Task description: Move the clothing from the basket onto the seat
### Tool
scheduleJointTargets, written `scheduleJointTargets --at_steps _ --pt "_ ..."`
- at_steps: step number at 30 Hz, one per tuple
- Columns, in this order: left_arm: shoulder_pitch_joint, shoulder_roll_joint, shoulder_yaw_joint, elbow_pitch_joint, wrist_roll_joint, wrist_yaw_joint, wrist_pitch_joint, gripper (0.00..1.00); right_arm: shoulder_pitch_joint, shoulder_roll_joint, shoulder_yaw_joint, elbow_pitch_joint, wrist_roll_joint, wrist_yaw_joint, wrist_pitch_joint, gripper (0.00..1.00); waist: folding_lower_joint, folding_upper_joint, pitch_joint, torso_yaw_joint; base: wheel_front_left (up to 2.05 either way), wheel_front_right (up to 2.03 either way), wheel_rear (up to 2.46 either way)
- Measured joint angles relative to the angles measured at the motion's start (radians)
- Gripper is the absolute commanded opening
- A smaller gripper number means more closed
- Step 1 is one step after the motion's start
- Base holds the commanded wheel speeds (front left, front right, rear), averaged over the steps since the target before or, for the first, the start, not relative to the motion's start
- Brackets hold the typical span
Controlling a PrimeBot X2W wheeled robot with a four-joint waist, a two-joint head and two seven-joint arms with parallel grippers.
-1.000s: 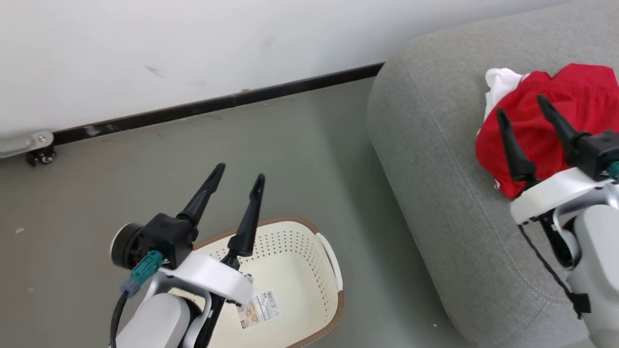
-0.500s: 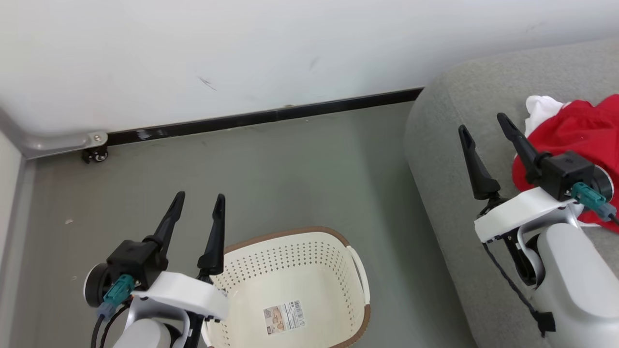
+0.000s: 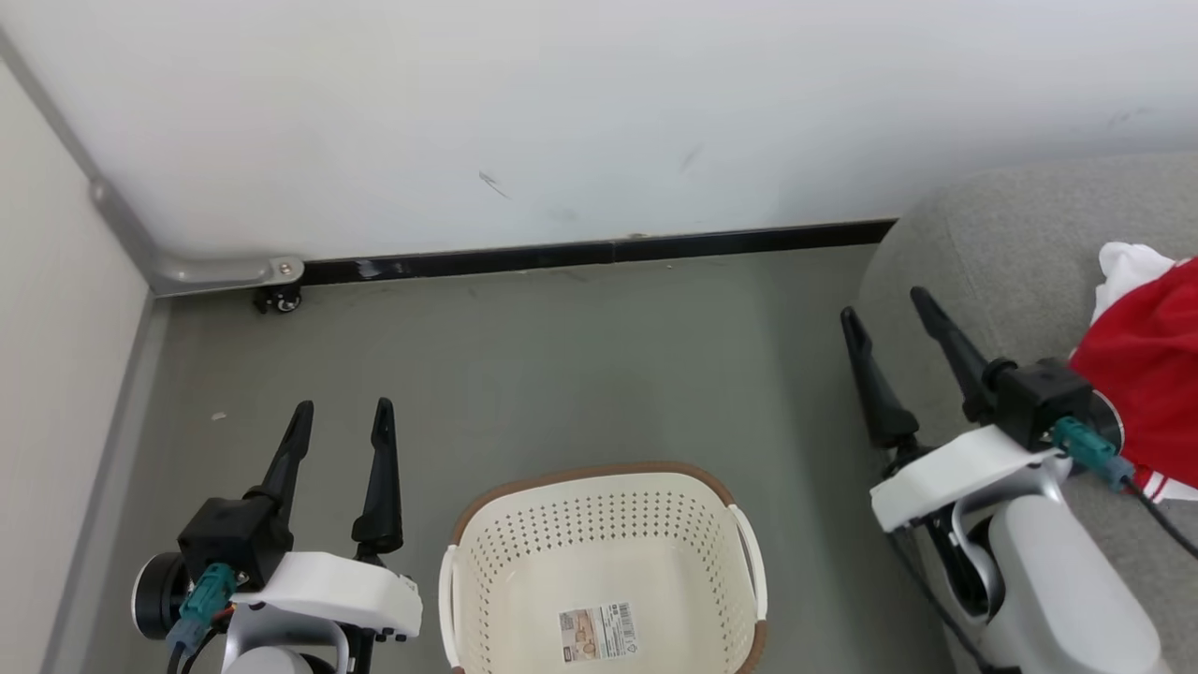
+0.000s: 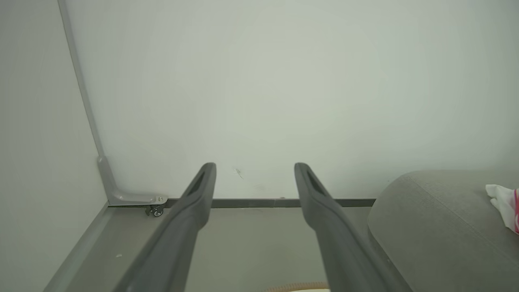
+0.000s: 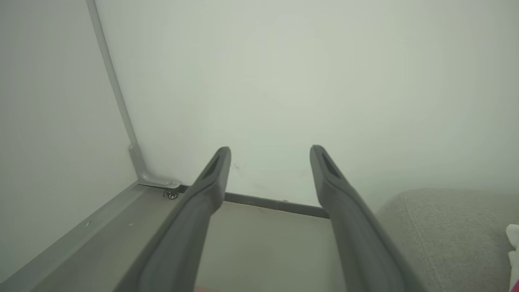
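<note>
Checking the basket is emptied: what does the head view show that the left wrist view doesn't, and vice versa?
Head view: the cream-white perforated plastic basket, inside bare except a barcode sticker, and the open right gripper. Left wrist view: the open left gripper close up, nothing held. Both: grey woven-fabric sofa carrying red-and-white clothing, white wall, black skirting.

Mock living room: grey sofa (image 3: pixel 983 253), laundry basket (image 3: pixel 599 524), caster-mounted wall panel (image 3: pixel 562 122).

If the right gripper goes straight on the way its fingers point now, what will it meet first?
Probably the white wall, just above the black baseboard. The right gripper is open, its path looks free, and the seat lies to one side. Depth is unclear.
</note>
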State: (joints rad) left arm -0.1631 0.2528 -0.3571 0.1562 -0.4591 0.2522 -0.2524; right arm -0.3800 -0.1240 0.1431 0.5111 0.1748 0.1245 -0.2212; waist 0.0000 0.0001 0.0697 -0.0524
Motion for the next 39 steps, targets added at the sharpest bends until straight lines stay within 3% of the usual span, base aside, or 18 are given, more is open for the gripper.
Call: scheduleJointTargets --at_steps 18,39 --pt "0.078 -0.008 -0.007 0.014 0.067 0.022 0.000 1.00 0.182 0.049 -0.070 -0.036 -0.054 0.000 0.000 1.00 0.0000 0.0000 -0.071 0.075 0.00 0.00 0.00" --pt "0.127 -0.002 -0.002 0.034 0.118 0.047 0.000 1.00 0.311 0.072 -0.087 -0.106 -0.079 0.000 0.012 1.00 0.0000 0.0000 -0.125 0.072 0.00 0.00 0.00"
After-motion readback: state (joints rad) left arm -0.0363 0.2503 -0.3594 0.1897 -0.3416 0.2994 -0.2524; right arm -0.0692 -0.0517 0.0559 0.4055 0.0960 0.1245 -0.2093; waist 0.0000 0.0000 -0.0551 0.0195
